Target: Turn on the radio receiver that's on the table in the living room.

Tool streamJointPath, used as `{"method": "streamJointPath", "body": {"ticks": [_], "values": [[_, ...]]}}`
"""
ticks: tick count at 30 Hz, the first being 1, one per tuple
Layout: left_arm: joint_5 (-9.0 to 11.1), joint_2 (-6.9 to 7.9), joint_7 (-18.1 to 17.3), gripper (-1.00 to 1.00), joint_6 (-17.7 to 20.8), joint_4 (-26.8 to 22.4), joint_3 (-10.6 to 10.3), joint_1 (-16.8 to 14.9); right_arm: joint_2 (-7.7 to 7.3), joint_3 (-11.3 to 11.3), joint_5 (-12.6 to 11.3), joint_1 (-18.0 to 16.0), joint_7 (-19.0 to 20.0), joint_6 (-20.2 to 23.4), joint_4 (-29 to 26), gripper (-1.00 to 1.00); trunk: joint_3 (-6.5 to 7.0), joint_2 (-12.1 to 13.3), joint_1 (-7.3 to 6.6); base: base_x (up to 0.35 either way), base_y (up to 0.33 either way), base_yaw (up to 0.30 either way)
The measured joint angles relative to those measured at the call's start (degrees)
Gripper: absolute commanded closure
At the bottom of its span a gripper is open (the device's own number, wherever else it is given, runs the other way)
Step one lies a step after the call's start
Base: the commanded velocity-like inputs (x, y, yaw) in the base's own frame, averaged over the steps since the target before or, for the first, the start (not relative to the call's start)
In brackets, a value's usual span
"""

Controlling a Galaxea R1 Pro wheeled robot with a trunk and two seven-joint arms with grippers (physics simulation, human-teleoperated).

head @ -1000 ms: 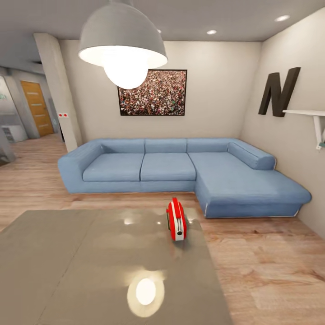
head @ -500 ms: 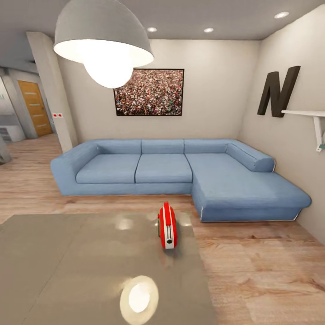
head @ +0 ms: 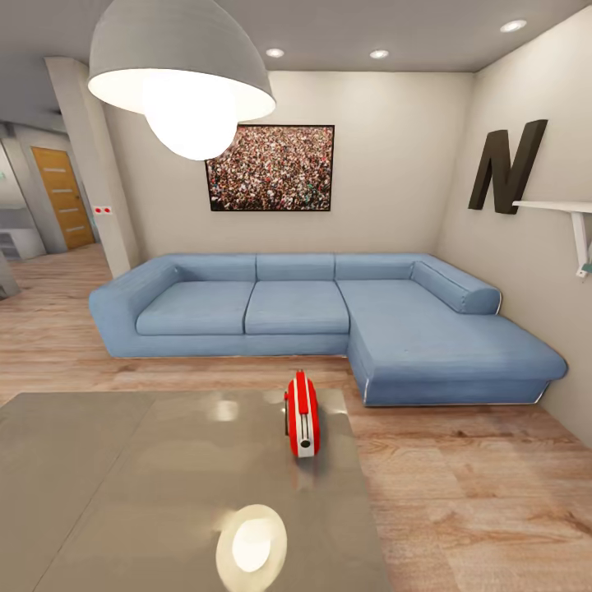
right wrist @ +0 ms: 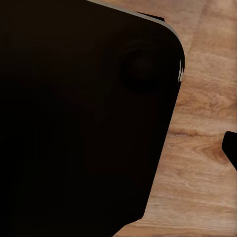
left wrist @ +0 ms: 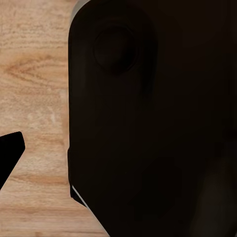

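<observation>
The radio receiver (head: 302, 413), a small bright-red rounded box, stands upright near the far right corner of the table (head: 123, 485), its white-striped narrow edge and silver end facing me. The table's glossy grey-brown top spreads across the lower left of the head view and mirrors the lamp. In the left wrist view one dark fingertip (left wrist: 9, 157) juts in at the picture's edge over wood floor, beside a dark robot body (left wrist: 158, 123). In the right wrist view a dark fingertip (right wrist: 231, 148) shows likewise beside the dark body (right wrist: 74, 113). Nothing is held.
A blue L-shaped sofa (head: 329, 316) stands beyond the table against the beige wall. A grey pendant lamp (head: 181, 70) hangs near, high at the left. Wood-plank floor (head: 477, 485) lies to the table's right. A white wall shelf (head: 559, 210) sticks out at the right, below the black "N" (head: 506, 164).
The whole head view has shifted as the camera moved; the radio now sits a little further left in the picture and shows its narrow end more squarely. Nothing on the table moved.
</observation>
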Motion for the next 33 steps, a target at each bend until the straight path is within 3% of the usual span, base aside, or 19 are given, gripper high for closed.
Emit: {"method": "streamJointPath", "body": {"ticks": [10,33], "values": [[0.06,-0.05,0.13,-1.0,0.09,0.0,-0.02,0.0,0.0,0.0,-0.39,0.0,0.0,0.0,0.0,-1.0,0.0,0.0,0.0,0.0,0.0,0.0],[-0.03,-0.06,-0.03,-1.0,0.11,0.0,0.08,0.0,-0.06,0.07,-0.34,0.0,0.0,-0.08,0.0,-1.0,4.12,9.21,-5.04,0.0,0.0,0.0]]}}
